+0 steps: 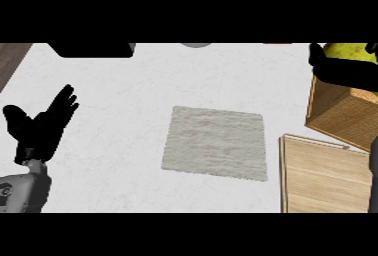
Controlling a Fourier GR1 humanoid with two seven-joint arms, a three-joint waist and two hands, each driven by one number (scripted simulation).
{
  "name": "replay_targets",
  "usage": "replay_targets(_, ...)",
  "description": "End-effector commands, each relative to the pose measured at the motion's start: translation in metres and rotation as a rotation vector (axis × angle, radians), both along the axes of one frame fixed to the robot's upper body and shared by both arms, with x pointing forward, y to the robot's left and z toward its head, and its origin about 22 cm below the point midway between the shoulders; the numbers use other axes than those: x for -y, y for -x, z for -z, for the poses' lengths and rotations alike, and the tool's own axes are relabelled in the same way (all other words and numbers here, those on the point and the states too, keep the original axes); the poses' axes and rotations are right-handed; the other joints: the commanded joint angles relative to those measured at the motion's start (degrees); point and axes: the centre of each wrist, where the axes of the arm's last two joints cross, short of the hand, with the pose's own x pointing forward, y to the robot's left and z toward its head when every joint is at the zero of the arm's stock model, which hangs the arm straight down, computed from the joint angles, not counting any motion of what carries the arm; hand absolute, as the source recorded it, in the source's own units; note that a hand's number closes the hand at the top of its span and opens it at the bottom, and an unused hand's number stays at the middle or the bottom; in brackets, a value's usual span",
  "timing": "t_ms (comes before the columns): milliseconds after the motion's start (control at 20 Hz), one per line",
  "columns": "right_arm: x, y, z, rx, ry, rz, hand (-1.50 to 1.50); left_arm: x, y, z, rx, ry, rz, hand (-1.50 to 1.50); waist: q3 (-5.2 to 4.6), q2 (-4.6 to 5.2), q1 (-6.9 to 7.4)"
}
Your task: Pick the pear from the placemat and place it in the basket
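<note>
Curling round the pear (348,51) over the basket (341,111), the right hand (334,67) is needing to descend inside before opening, while the left hand (40,125) is resting open.

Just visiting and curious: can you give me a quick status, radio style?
Left robot hand open, resting at left. Right robot hand curled round pear, above basket. Placemat bare. Nothing in the way.

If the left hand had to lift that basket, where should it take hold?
Probably the basket's near upper rim, coming from the placemat side: that wall is bare and faces the open left hand. The right hand, curled round the pear, blocks the top.
</note>
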Motion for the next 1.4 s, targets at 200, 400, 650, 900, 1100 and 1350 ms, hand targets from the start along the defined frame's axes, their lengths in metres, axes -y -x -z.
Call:
replay_targets(200, 0.044, -0.023, 0.04, 0.001, -0.031, 0.0, 1.5, 0.021, -0.005, 0.001, -0.01, -0.009, 0.003, 0.0, 0.0, 0.02, 0.11)
replay_targets(400, 0.08, -0.031, 0.051, 0.017, -0.043, 0.013, 1.5, 0.006, -0.002, -0.005, -0.006, -0.003, -0.003, 0.0, 0.0, 0.01, 0.15)
replay_targets(650, 0.098, -0.034, 0.076, 0.067, -0.154, 0.21, -1.5, 0.012, -0.006, 0.002, 0.0, -0.016, 0.005, 0.0, 0.0, 0.11, 0.16)
replay_targets(900, 0.124, -0.04, 0.092, 0.007, -0.096, 0.129, -1.5, -0.011, 0.011, 0.002, -0.002, 0.002, -0.003, 0.0, 0.0, -0.04, 0.24)
replay_targets(1100, 0.119, -0.043, 0.083, 0.064, -0.115, 0.055, -1.5, 0.003, -0.007, 0.011, -0.014, -0.018, 0.005, 0.0, -0.01, -0.03, -0.12)
replay_targets(1350, 0.14, -0.05, 0.06, 0.22, -0.304, 0.185, -1.5, 0.001, 0.003, 0.003, -0.016, -0.009, -0.005, 0.0, 0.0, -0.05, 0.09)
